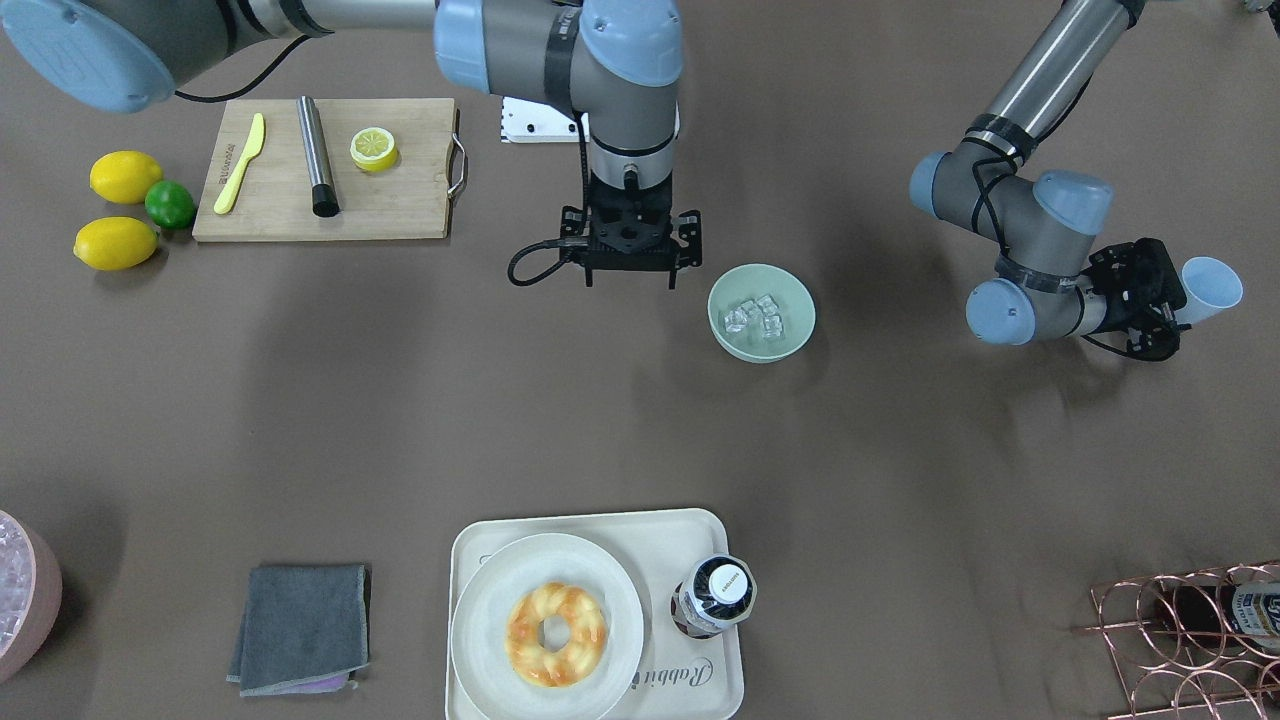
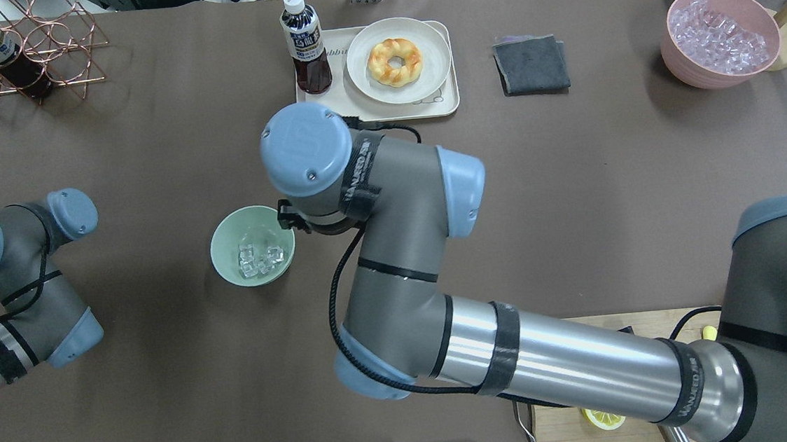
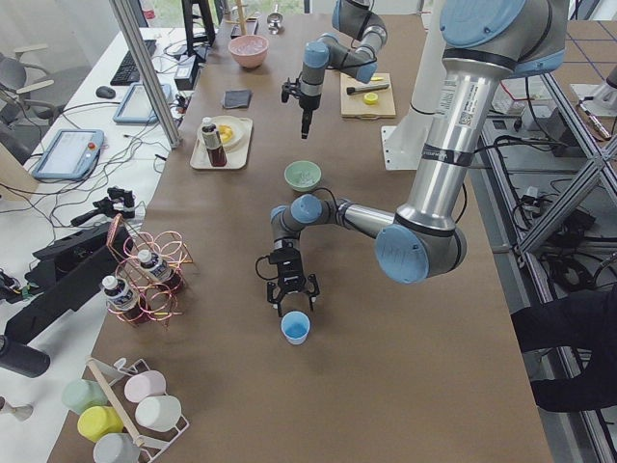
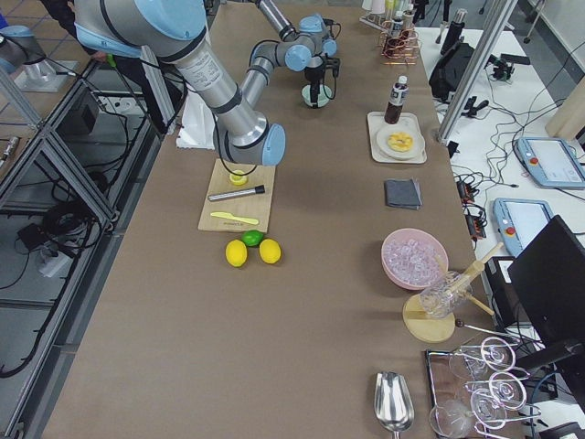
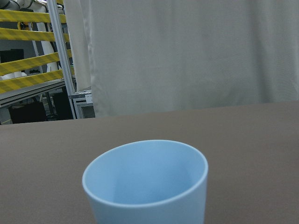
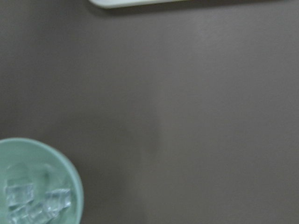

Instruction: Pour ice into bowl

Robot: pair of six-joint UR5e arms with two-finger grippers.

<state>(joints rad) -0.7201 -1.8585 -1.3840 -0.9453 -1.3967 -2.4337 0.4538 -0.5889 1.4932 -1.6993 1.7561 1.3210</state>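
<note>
Clear ice cubes [image 1: 755, 315] lie in mint-green bowl [image 1: 797, 305], mid-worktop. Pour judged done. Near left edge, left gripper [image 1: 1172, 300] at upright light blue cup [image 1: 1212, 288]; open, not clamped. Beside bowl, right gripper [image 1: 630, 262], fingers open, empty. Next: withdraw.

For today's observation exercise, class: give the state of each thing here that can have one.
bowl: upright, holding ice
ice: loose cubes in the bowl
light blue cup: upright, looks empty
pink container: filled with clear cubes
bottle on tray: upright, capped
lemon half: cut face up
cloth: folded
</note>
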